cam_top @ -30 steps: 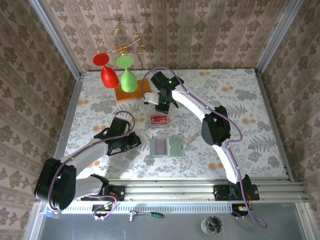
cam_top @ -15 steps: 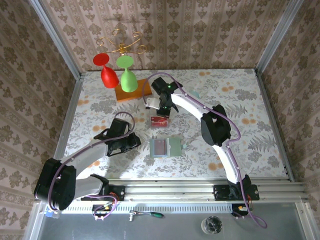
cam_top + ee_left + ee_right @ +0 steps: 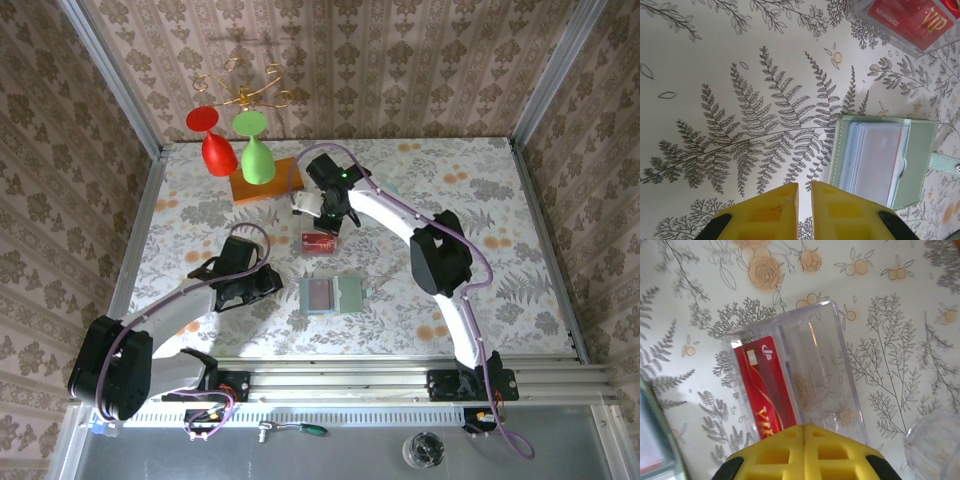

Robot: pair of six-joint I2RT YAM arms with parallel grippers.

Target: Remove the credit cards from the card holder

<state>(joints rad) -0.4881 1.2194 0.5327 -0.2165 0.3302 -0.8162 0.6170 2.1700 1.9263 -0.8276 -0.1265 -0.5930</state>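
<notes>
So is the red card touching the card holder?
Apart. The top view shows bare patterned tablecloth between the red card, in its clear tray, and the card holder.

Walls point(image 3: 400, 70): beige damask wallpaper on three sides. Table point(image 3: 480, 200): white floral-print cover. Aluminium corner posts point(image 3: 110, 75); slotted rail point(image 3: 380, 385) along near edge.

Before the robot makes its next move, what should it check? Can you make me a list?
1. Card holder lying open: ok.
2. Cards left in its pockets: cannot tell, the pockets look pale.
3. Red card lying in the clear tray: ok.
4. Right gripper shut over that card's end, free of it: ok.
5. Left gripper open enough to pinch a card: not ok, nearly closed and empty.
</notes>
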